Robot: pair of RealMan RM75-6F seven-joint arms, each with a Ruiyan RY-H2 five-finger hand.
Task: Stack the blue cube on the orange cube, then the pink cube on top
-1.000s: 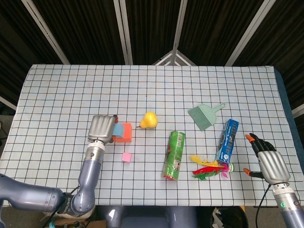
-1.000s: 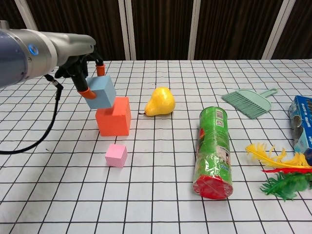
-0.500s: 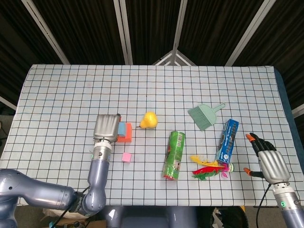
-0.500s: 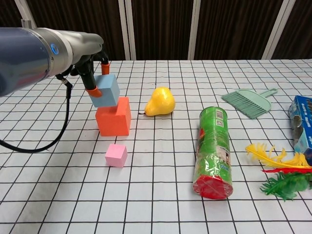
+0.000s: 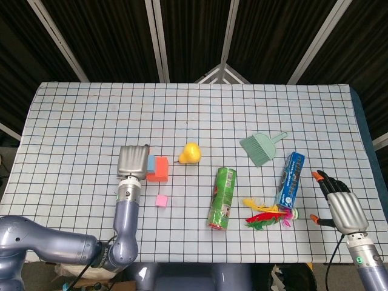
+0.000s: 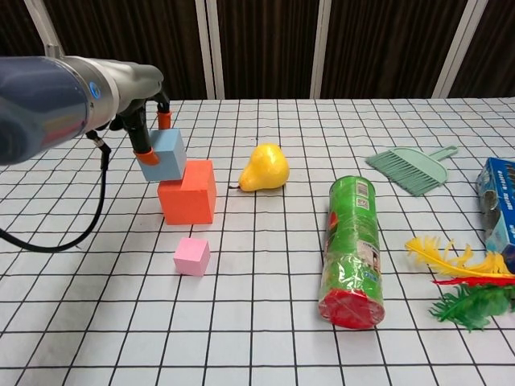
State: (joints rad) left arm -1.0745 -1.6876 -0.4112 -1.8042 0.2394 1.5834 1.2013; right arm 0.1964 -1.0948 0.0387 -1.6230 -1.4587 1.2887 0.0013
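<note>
Since half a second ago the left hand [image 6: 145, 121], still pinching the blue cube [image 6: 162, 154], has shifted leftward; the cube now hangs tilted over the orange cube's [image 6: 188, 191] left top edge. The pink cube [image 6: 192, 256] lies on the worktop [image 6: 257, 322] just in front. The right hand [image 5: 339, 203] rests with fingers spread. No writing on any label is legible.

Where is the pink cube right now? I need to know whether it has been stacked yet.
Not stacked: the pink cube lies on the table's left half, just in front of the orange cube, apart from it; the left hand holds the blue cube.
</note>
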